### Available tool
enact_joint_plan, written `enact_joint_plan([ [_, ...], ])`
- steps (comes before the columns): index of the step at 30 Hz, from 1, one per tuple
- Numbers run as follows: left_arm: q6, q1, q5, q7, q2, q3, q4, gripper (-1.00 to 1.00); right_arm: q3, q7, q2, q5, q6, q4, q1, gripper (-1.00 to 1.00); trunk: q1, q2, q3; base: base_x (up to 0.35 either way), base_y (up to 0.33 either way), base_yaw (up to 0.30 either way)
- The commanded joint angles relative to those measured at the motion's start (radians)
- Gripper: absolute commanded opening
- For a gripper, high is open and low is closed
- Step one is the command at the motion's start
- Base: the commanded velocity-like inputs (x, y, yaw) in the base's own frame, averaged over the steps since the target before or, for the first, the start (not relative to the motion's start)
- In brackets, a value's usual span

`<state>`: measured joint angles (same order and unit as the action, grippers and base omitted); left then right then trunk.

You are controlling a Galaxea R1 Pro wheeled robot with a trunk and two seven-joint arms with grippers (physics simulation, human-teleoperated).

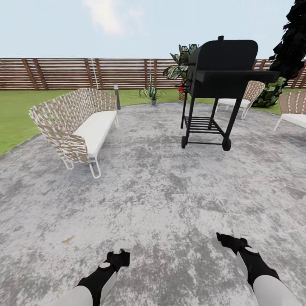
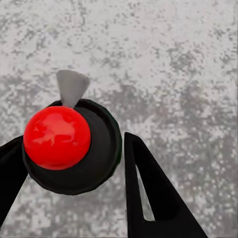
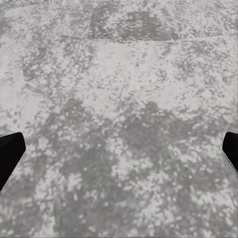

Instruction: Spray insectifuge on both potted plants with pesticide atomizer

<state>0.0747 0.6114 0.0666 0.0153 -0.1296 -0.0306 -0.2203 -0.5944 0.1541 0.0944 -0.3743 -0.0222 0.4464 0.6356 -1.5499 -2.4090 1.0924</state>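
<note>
A paved patch (image 1: 161,191) fills the lower and middle frame of the head view. A sofa (image 1: 78,127) stands on it at centre left, a grill (image 1: 221,85) at upper right. Two chairs (image 1: 244,100) (image 1: 293,110) sit behind and right of the grill, at the right edge. Lawn (image 1: 17,114) lies at the left, behind the sofa. A fence (image 1: 85,73) runs across the upper frame, with an agave (image 1: 151,91) before it between sofa and grill, and a palm (image 1: 180,63) behind the grill.
</note>
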Motion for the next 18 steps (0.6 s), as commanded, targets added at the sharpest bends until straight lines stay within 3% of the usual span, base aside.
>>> enact_joint_plan([
  [1, 0.004, 0.001, 0.007, 0.002, 0.0, -0.003, 0.001, -1.0, -0.008, 0.008, -0.001, -0.009, -0.002, 0.001, 0.001, 1.0, 0.0, 0.0, 0.001, 0.333, -0.103, 0.013],
  [18, 0.004, 0.001, 0.007, 0.002, 0.002, -0.004, 0.0, -1.0, -0.006, 0.01, -0.001, -0.012, -0.002, 0.005, 0.0, 1.0, 0.0, 0.0, 0.001, 0.333, -0.103, 0.001],
])
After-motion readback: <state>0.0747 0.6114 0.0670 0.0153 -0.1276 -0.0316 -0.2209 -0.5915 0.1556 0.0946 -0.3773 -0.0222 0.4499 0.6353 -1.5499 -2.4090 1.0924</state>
